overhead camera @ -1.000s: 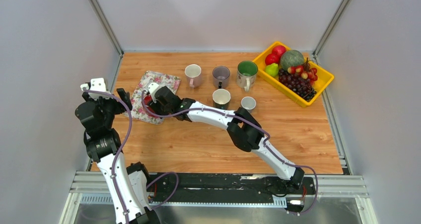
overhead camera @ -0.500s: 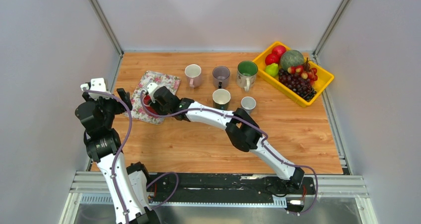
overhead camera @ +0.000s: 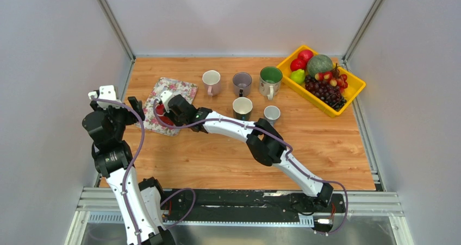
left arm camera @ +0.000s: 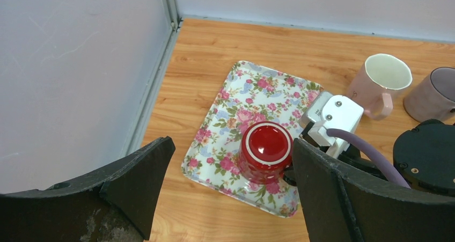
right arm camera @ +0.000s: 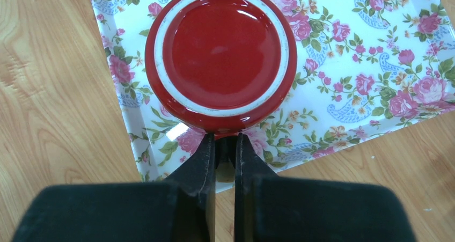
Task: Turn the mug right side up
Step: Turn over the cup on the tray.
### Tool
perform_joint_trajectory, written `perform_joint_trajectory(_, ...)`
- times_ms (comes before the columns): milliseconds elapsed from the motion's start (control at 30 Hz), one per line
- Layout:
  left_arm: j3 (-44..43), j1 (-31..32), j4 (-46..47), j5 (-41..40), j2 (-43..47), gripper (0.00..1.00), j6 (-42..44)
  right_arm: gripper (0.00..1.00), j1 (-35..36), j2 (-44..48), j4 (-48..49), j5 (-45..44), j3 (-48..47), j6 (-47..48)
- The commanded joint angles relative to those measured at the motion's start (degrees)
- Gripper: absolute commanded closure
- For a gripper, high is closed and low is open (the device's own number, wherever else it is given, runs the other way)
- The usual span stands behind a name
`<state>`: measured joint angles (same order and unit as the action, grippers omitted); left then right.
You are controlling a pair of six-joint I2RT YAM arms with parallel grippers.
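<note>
The glossy red ceramic mug (right arm camera: 221, 57) stands upside down on the rectangular tray with a rose pattern (right arm camera: 375, 38), near the tray's front corner, at the left side of the wooden surface (overhead camera: 217, 158). Its flat base with a white ring faces up and its mouth is against the tray.

The right gripper (right arm camera: 225, 140) reaches across the surface to the mug's near side. Its fingers (right arm camera: 206, 156) are narrow, almost together, with only a thin slot between them. The slot is right against the mug's wall, at the place where the handle should be. The handle itself is mostly hidden, so I judge, but cannot fully confirm, that the fingers are pinching it. A hold on the handle makes sense, because the body is too wide and smooth for these fingers, and the handle gives a lever for rolling the mug over.

The left gripper (left arm camera: 232, 144) hangs above the tray's left side with its fingers wide and holding nothing. It seems to wait out of the way, and its camera has a good view of the mug.

The pale pink mug (left arm camera: 382, 78) stands upright, close beside the tray's right corner. The turn is not yet done. The next move probably needs a lift clear of the tray before rotating, so the rim does not catch the tray.
</note>
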<state>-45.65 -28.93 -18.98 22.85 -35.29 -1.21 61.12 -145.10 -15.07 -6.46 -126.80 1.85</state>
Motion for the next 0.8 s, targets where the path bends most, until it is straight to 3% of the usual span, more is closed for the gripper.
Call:
perform_joint_trajectory(0, 0.19, -0.67, 1.67, 0.92, 0.24, 0.08, -0.77, 1.0, 0.45, -0.59, 2.84, -0.08, -2.38, 2.41)
perform_joint_trajectory(333, 0.62, -0.66, 1.88, 1.08, -0.09, 0.08, -1.79, 1.0, -1.08, 5.83, 10.07, 6.43, 2.7, 3.75)
perform_joint_trajectory(767, 1.02, -0.62, 4.69, 11.62, -2.68, 0.07, -7.68, 1.0, -7.95, 14.45, 9.74, 20.74, 3.82, -9.45)
